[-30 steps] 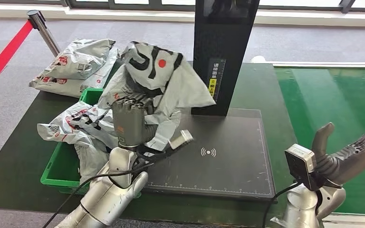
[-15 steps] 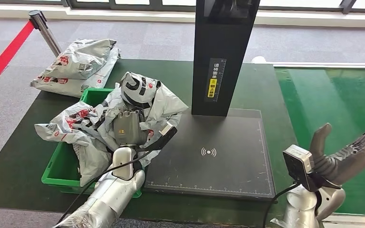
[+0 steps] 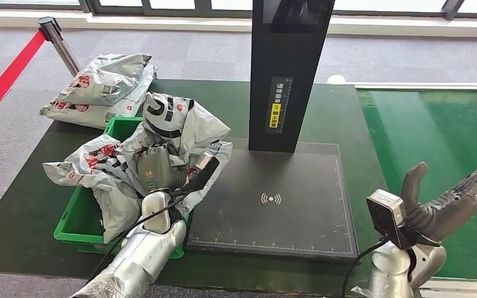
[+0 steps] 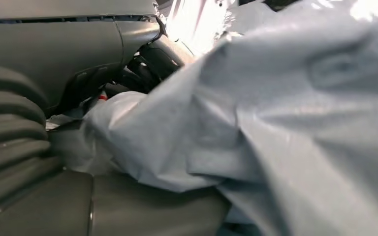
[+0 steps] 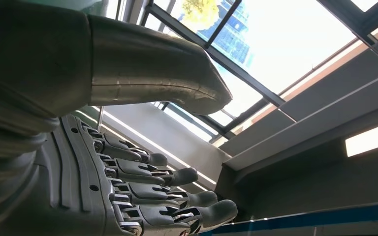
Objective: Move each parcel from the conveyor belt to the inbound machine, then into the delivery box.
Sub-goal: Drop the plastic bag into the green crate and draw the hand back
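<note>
- My left robot hand (image 3: 154, 169) is releasing a grey parcel (image 3: 180, 127), its fingers sunk in the crumpled wrapping; in the left wrist view the grey film (image 4: 285, 128) lies bunched against my thumb (image 4: 157, 206).
- That parcel hangs over the right end of the green delivery box (image 3: 74, 220), which sits near the front left corner of the bench (image 3: 25, 205). One flap of the parcel lies on the left edge of the inbound machine's black scanning plate (image 3: 286, 205).
- A second grey parcel (image 3: 90, 164) lies in the delivery box, spilling over its left rim.
- Two more parcels (image 3: 99, 87) are stacked at the back left corner of the bench, partly over its edge.
- The inbound machine's black upright column (image 3: 289, 68) stands at the back edge of the plate, with a yellow and white label on its face.
- My right robot hand (image 3: 456, 198) is empty, palm up and fingers spread apart, held above the front right corner of the bench at the near edge of the green conveyor belt (image 3: 435, 143). In the right wrist view the fingers (image 5: 177, 194) stretch out with nothing in them.
- A red barrier strap on a metal post (image 3: 53, 34) stands on the floor beyond the bench's back left corner.
</note>
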You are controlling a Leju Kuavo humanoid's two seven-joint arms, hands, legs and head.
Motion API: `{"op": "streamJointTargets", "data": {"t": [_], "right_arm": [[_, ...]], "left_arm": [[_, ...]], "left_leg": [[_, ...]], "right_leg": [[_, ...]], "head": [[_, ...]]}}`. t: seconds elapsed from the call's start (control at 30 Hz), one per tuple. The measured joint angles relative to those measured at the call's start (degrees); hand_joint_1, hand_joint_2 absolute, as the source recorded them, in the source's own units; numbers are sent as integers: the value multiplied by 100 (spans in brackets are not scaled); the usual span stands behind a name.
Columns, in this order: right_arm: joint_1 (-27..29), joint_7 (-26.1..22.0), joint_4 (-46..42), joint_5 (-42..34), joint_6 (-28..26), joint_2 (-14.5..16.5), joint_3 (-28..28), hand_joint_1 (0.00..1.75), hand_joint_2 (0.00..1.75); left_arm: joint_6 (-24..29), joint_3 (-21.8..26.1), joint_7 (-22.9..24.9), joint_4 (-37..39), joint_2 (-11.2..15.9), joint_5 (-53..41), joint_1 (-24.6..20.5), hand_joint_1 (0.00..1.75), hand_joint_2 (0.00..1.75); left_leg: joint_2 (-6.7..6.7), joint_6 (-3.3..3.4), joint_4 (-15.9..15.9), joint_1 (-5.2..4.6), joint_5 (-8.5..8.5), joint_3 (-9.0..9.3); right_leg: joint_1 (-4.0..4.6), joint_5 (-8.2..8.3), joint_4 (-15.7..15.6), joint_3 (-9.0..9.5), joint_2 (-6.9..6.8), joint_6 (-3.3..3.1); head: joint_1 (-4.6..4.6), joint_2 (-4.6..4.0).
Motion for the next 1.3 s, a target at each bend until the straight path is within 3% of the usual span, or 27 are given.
{"op": "streamJointTargets", "data": {"t": [0.1, 0.33, 0.43, 0.7, 1.3], "right_arm": [[2, 0, 35, -3, 0, -1, 0, 0, 175], [-2, 1, 130, -5, 0, -2, 0, 0, 175], [-5, 0, 171, 1, 0, -2, 0, 0, 175], [-7, 0, 212, -1, 0, -2, 0, 0, 175], [-7, 1, 217, -44, 0, -4, 0, 0, 175]], "left_arm": [[1, 168, -299, -470, -31, 0, 255, 0, 0], [4, 912, -1733, -2035, -354, 98, 988, 0, 0], [7, 1161, -2054, -2595, -459, 234, 1191, 0, 0], [4, 1371, -2013, -2981, -483, 342, 1281, 0, 0], [4, 1460, -1951, -3037, -483, 303, 1304, 0, 0]], "left_leg": [[5, -3, -1, 1, -4, -5], [12, -3, 0, 4, -10, -36], [10, -2, 0, 4, -11, -46], [8, -1, 0, 4, -9, -52], [7, 0, 0, 4, -9, -53]], "right_leg": [[0, -3, 1, -9, 7, -3], [-1, -5, 1, -42, 17, -2], [0, -6, 1, -50, 14, -1], [0, -7, 1, -52, 7, 0], [0, -7, 1, -54, 8, 0]], "head": [[1, 0], [0, 0], [0, 0], [0, 0], [0, 0]]}}
